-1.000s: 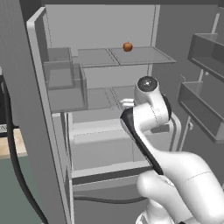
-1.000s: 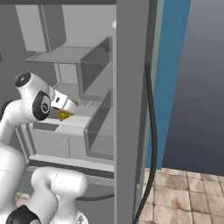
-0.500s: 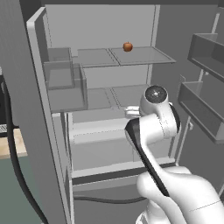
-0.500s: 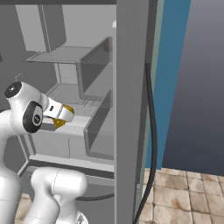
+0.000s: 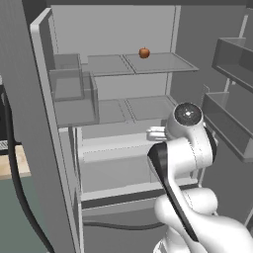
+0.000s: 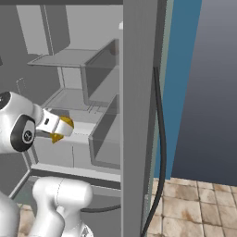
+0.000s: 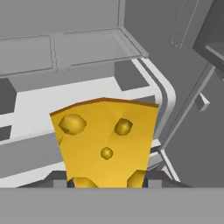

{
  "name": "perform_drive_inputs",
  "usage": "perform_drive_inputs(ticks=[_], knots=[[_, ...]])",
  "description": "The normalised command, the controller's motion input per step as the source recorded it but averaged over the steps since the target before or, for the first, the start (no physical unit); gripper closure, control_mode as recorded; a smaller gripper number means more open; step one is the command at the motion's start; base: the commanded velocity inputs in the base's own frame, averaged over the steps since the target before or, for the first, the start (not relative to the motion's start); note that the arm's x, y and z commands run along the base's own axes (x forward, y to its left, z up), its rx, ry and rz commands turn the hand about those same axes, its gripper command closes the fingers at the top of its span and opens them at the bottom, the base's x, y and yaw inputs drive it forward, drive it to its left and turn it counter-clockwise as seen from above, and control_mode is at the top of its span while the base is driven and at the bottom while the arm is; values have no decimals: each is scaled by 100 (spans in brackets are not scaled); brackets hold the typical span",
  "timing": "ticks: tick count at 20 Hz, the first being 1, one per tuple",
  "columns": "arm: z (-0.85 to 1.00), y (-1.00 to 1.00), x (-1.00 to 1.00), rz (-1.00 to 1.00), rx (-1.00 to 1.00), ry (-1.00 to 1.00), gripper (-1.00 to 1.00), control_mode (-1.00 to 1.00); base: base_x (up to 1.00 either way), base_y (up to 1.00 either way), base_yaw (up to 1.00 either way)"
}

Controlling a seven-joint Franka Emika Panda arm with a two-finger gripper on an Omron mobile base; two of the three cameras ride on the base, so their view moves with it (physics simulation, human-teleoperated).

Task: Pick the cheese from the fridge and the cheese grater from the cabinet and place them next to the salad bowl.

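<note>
The hand view puts the cheese up close, clamped between the gripper jaws, closed on the wedge. In the right base view, it hangs in front of the fridge shelves. The left base view shows a red-orange fruit on the top shelf, well apart.

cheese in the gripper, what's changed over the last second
The gripper, shut on the cheese, has drawn back out of the fridge toward the base, away from the shelves, carrying the wedge with it. Nothing was taken or let go. The small red-orange fruit on the upper shelf and the open fridge stayed as they were.
</note>
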Motion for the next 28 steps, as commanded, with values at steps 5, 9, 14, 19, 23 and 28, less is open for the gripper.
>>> perform_drive_inputs(ticks=[5, 9, 14, 19, 23, 28], knots=[[0, 0, -2, 0, 0, 4, 100, -100, 0, 0, 0], [0, 0, -10, 0, 0, 0, 100, 100, -22, 0, 0], [0, 0, 0, 0, 0, 0, 100, 100, -54, 0, 0], [0, 0, 0, 0, 0, 0, 100, 100, -58, 0, 0], [0, 0, 0, 0, 0, 0, 100, 100, -46, 0, 0], [0, 0, 0, 0, 0, 0, 100, 100, -42, 0, 3]])
